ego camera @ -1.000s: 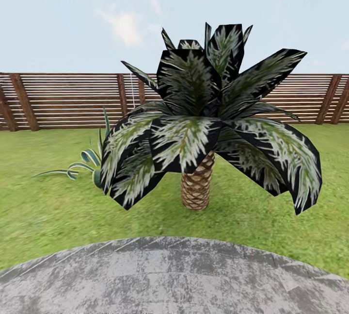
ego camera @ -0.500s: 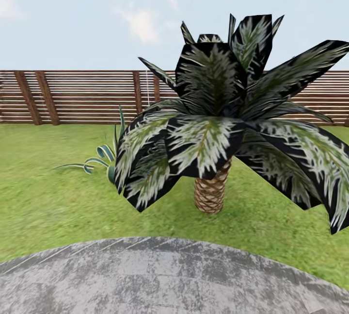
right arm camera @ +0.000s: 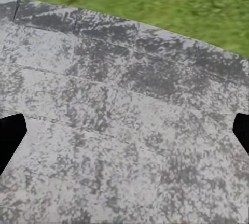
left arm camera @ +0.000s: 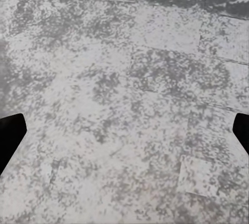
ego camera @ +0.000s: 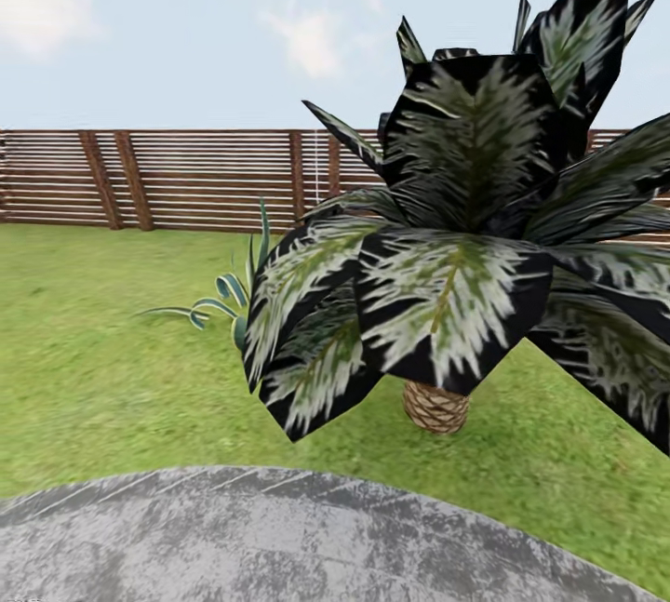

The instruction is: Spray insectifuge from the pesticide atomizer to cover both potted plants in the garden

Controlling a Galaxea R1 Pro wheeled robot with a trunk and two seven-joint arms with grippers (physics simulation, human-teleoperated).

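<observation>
Swinging left since a second ago, our head view slides the scaly-trunked palm [ego camera: 465,286] toward 3 o'clock, one spiky potted plant [ego camera: 228,295] on lawn [ego camera: 93,369] at 9, mottled patio [ego camera: 279,537] beneath; both grippers [left arm camera: 124,130] [right arm camera: 124,130] gape empty.

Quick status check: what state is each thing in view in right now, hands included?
Left hand: open, empty, over the patio.
Right hand: open, empty, over the patio near the lawn.
Palm: upright, rooted in the lawn.
Potted plant: upright on the lawn, partly hidden behind the palm's fronds.
Fence: standing, unbroken.
</observation>
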